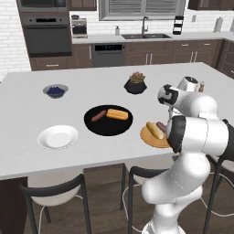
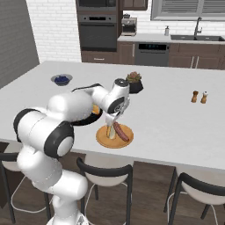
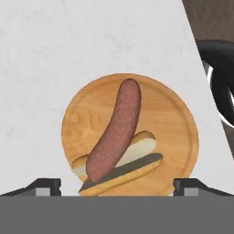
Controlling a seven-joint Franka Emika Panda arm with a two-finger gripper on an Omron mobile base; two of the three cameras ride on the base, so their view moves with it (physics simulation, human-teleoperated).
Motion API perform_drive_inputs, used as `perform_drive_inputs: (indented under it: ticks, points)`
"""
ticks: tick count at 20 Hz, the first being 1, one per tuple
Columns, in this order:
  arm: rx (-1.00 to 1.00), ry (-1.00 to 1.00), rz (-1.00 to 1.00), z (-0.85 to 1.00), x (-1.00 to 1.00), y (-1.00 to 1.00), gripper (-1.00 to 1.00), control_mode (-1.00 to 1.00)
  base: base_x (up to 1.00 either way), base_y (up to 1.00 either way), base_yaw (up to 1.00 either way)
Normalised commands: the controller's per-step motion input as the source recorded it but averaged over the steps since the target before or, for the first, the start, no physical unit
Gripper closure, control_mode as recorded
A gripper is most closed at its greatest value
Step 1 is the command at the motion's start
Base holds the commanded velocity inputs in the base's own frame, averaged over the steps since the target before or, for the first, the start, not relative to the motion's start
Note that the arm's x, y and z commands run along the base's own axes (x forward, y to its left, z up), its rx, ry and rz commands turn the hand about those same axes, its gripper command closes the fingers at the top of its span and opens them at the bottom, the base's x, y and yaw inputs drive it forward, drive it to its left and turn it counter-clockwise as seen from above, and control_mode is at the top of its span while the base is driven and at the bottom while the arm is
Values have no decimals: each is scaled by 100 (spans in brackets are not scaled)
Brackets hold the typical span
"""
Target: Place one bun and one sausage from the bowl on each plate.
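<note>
The tan wooden plate (image 3: 173, 119) lies right under my gripper (image 3: 117, 188), near the counter's front edge. A brown sausage (image 3: 114, 132) rests slanted across a split bun (image 3: 139, 148) on it. My fingertips (image 3: 43, 186) stand wide apart at either side, open, with nothing between them. From the right base view the gripper (image 2: 111, 124) hangs just above that plate (image 2: 115, 141) and its sausage (image 2: 121, 132). The black bowl (image 1: 108, 128) holds one sausage (image 1: 98, 115) and one bun (image 1: 117, 114). The white plate (image 1: 58, 136), left of the bowl, has nothing on it.
A small grey bowl of blueberries (image 1: 55, 91) and a dark pot with a plant (image 1: 135, 84) stand farther back on the white island. Two shakers (image 2: 199, 96) are off to the right. Black-framed stools (image 1: 55, 192) line the near edge.
</note>
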Motion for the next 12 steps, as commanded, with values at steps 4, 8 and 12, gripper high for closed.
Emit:
perform_drive_inputs:
  ticks: [4,8,12]
  points:
    - [0,-30,0,68,-4,100,-100,-100,0,0,0]
    - [-4,-17,-13,11,0,100,-100,-100,0,0,0]
    - [-13,-14,-34,8,17,100,-100,-100,0,0,0]
